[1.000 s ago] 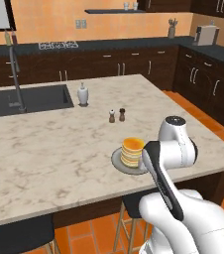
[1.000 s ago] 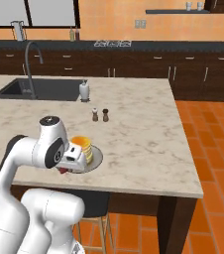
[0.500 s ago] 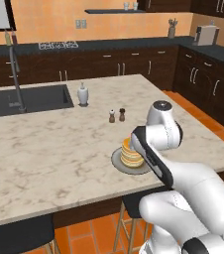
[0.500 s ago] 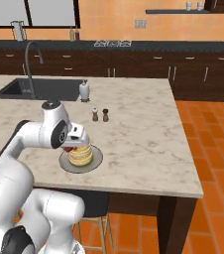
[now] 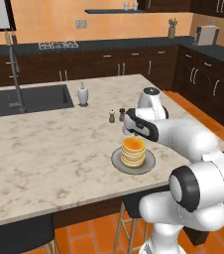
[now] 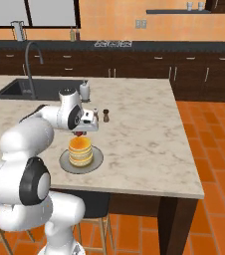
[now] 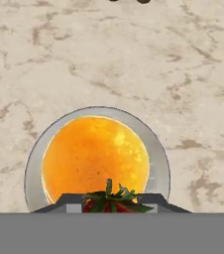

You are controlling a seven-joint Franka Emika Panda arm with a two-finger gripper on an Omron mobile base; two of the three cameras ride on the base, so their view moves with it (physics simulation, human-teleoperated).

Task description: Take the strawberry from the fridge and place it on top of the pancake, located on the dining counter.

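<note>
The pancake (image 5: 133, 150) is a golden-orange stack on a round grey plate (image 5: 147, 164) near the front edge of the dining counter (image 5: 49, 154). My gripper (image 6: 80, 132) hangs just above the stack's far side, shut on the strawberry (image 6: 79, 134), a small dark-red berry. In the hand view the strawberry (image 7: 113, 201) with its green leaves sits between the fingertips (image 7: 67, 203), directly over the near edge of the pancake (image 7: 95, 158) and plate (image 7: 159, 154). The right base view has the pancake (image 6: 80, 149) right beneath the hand.
Two small shakers (image 5: 116, 115) stand just behind the plate, also seen as shakers (image 6: 106, 115). A white soap bottle (image 5: 83, 94) and the sink (image 5: 29, 99) with its faucet (image 5: 14, 69) lie further left. Stools stand under the counter's front edge.
The arm has swung away from the base, from the plate's near side to above the stack's far side, carrying the strawberry with it. The pancake and plate have not moved.
</note>
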